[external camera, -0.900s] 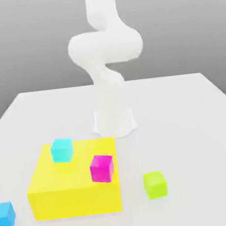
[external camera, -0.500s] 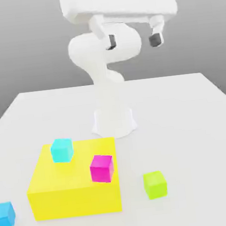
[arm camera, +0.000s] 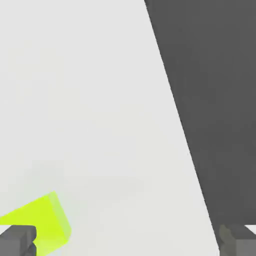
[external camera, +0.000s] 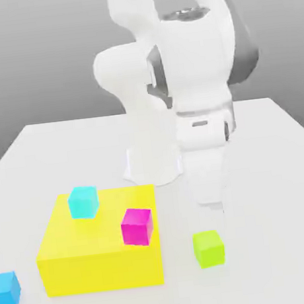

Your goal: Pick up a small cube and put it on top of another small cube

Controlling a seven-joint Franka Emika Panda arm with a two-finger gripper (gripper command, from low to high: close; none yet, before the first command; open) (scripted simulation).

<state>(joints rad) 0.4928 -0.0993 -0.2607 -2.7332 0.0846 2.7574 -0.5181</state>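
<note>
The small cube (external camera: pixel 209 248), lime green, rests on the white table at the exterior view's right of a big yellow block (external camera: pixel 99 250). My gripper (external camera: pixel 211 205) hangs low just above and behind it, apart from it. In the hand view the lime cube (arm camera: pixel 42 220) lies beside one dark fingertip (arm camera: pixel 17 241), off the midline of my gripper (arm camera: pixel 127 242), whose jaws are open wide with nothing between them. A magenta cube (external camera: pixel 137 226) and a cyan cube (external camera: pixel 83 202) sit on top of the yellow block.
A blue cube (external camera: pixel 5 291) sits on the table at the exterior view's far left. The arm's white base (external camera: pixel 153 164) stands behind the block. In the hand view the table's edge runs close by, with dark floor (arm camera: pixel 215 100) beyond it.
The hand has swung down from high above the table to just over the lime cube. None of the cubes has moved.
</note>
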